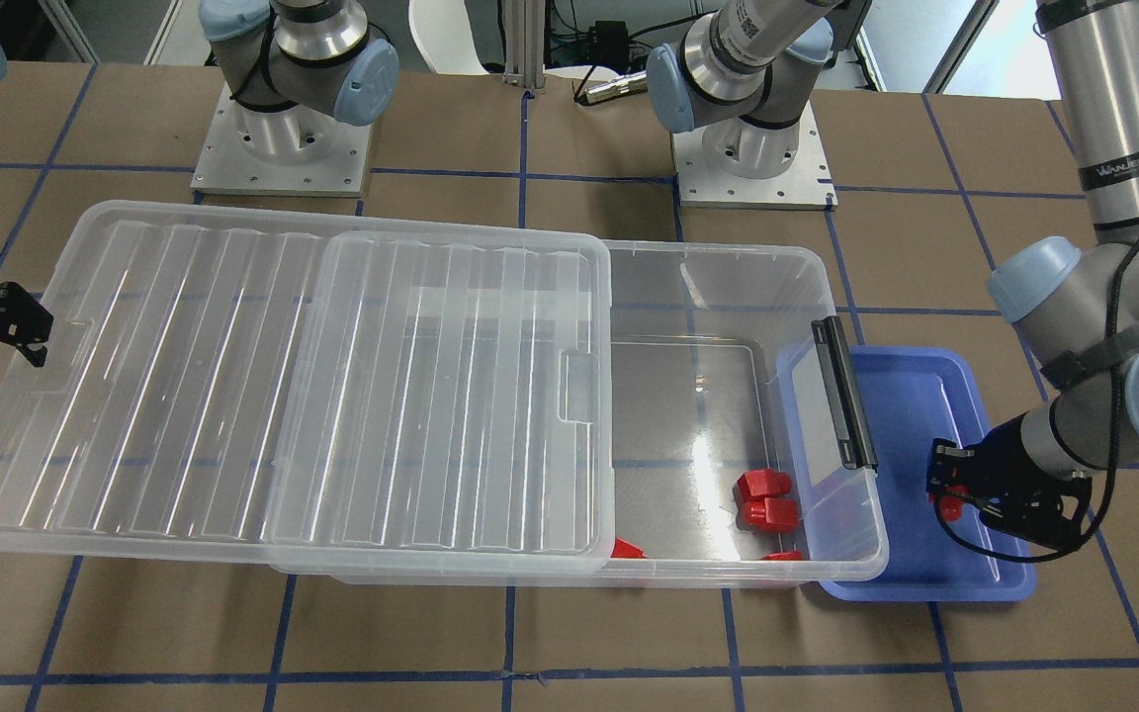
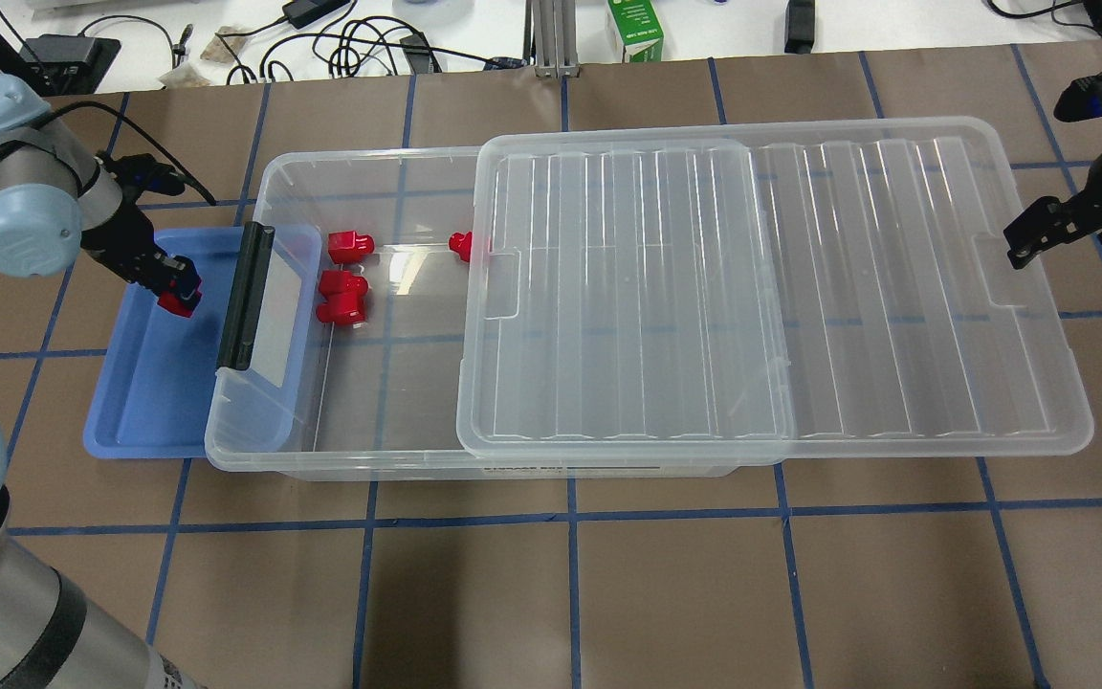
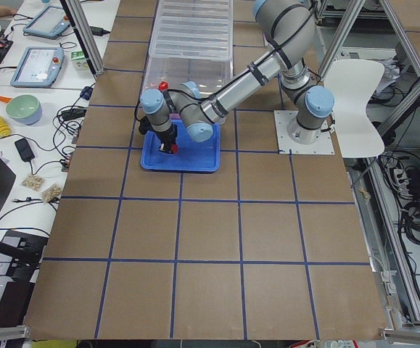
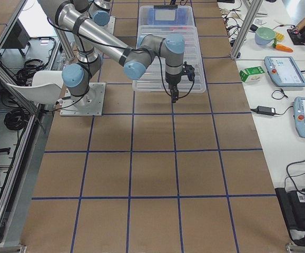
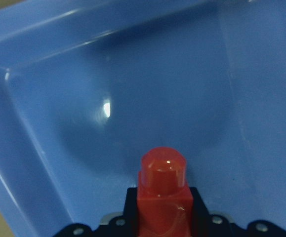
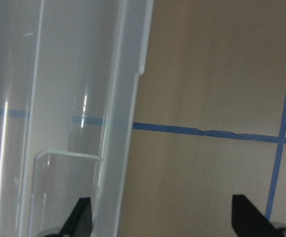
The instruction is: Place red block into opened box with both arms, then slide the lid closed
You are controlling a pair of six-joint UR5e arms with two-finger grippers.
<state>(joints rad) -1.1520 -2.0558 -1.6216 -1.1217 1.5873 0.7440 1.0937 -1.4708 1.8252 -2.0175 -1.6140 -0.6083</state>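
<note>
Brown table panels ruled with blue tape are shown in the front-facing view. The box is laid lengthwise. Its lid is offset along it, so that the handle end is uncovered. Loose red blocks are seen inside. The left gripper is held over the blue tray, just beside the handle end.

In the overhead view, the red block is clamped in the left gripper above the tray, outside the box. The right gripper is positioned at the lid's outer short edge.

In the exterior left view, the near gripper is seen low over the tray.

In the left wrist view, the block is gripped with its stub pointing outward, and the tray floor is seen beyond it.

In the right wrist view, the right gripper's fingers are spread apart, with the lid's rim between them.
</note>
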